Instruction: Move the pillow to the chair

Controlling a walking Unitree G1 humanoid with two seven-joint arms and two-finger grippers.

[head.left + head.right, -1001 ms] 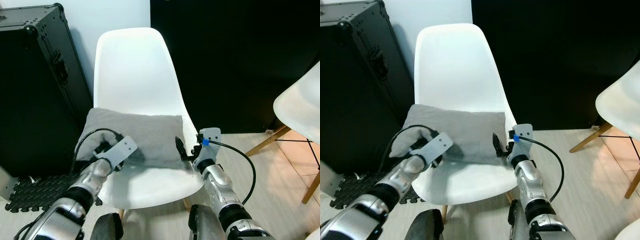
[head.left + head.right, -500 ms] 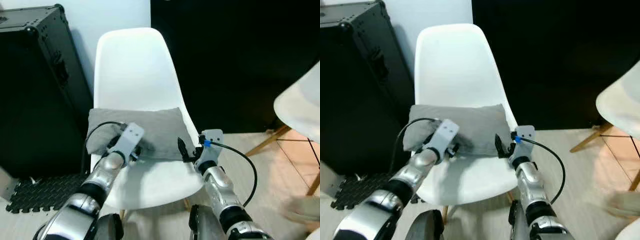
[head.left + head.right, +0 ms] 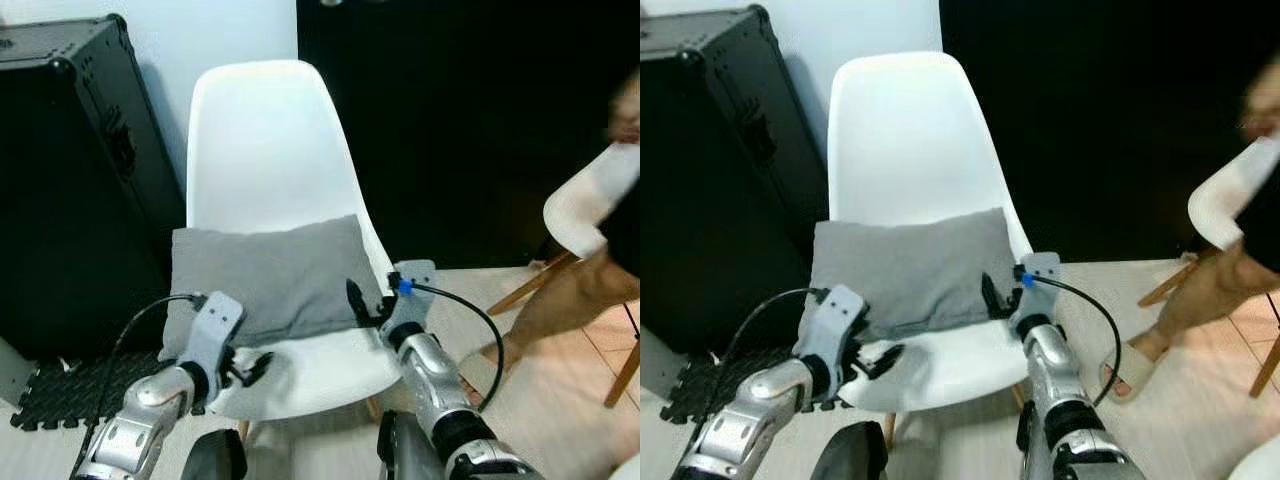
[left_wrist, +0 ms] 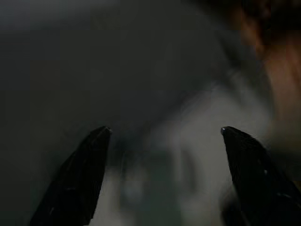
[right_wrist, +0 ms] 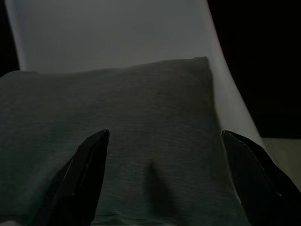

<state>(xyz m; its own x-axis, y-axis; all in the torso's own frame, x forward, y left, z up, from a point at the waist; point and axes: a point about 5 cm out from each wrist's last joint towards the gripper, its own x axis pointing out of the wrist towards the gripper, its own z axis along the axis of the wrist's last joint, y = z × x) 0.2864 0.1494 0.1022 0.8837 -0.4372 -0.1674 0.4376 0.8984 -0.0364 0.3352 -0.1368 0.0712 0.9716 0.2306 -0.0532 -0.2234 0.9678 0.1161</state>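
Note:
The grey pillow (image 3: 265, 275) lies on the seat of the white chair (image 3: 265, 140) and leans against its backrest. My left gripper (image 3: 245, 368) is open and hangs over the seat's front left, a little short of the pillow's lower edge, with nothing in it. My right gripper (image 3: 360, 303) is open at the pillow's lower right corner. In the right wrist view the pillow (image 5: 117, 141) spreads right ahead between the two wide-spread fingers (image 5: 84, 174). The left wrist view is dark and blurred, with its fingers (image 4: 80, 179) far apart.
A black flight case (image 3: 60, 180) stands close to the chair's left, with a black foam mat (image 3: 60, 395) on the floor before it. At the right are a second white chair (image 3: 585, 205) and a person's bare leg (image 3: 560, 300) with a sandalled foot on the wood floor.
My left gripper has let go of the pillow and drawn back to the seat's front. The pillow now leans on the backrest. A person's leg has come in at the right.

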